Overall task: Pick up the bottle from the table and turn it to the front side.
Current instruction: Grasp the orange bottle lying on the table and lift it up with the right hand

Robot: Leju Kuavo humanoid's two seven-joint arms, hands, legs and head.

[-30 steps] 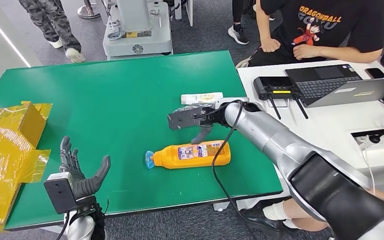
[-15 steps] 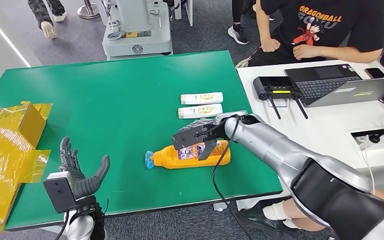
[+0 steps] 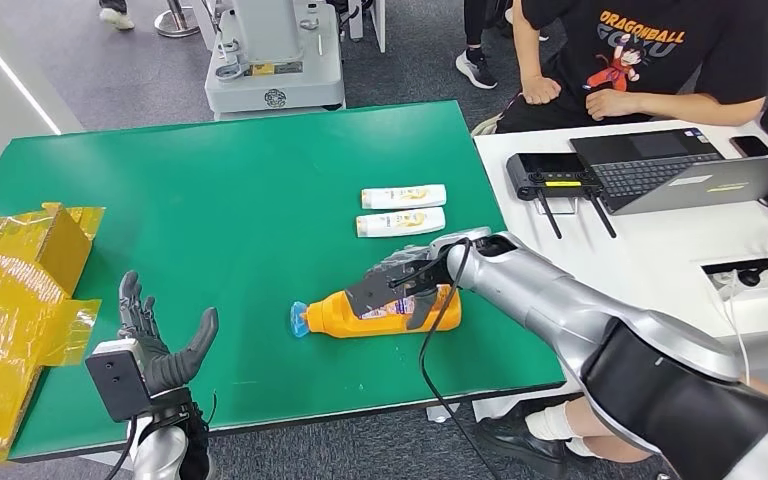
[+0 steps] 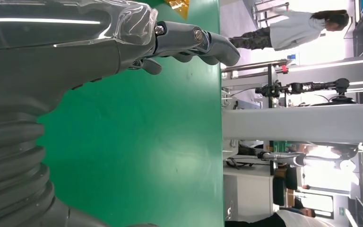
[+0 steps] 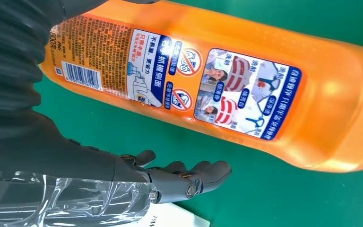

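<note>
The orange bottle [image 3: 380, 310] lies on its side near the front edge of my green counter [image 3: 230, 200]. My right hand [image 3: 400, 285] is over it, fingers spread, holding nothing. My left hand [image 3: 155, 350] is open too. A person [image 3: 640, 60] sits at a white desk [image 3: 660, 240] nearby.

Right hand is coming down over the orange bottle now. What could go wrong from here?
1. The orange bottle lies on its side, smooth and round; with the right hand not yet wrapped around it, it may roll away along the green table.
2. Two small white bottles lie close behind; the fingers reach toward them and might knock one.
3. A black cable hangs across the bottle's base end and could snag during the turn.
</note>
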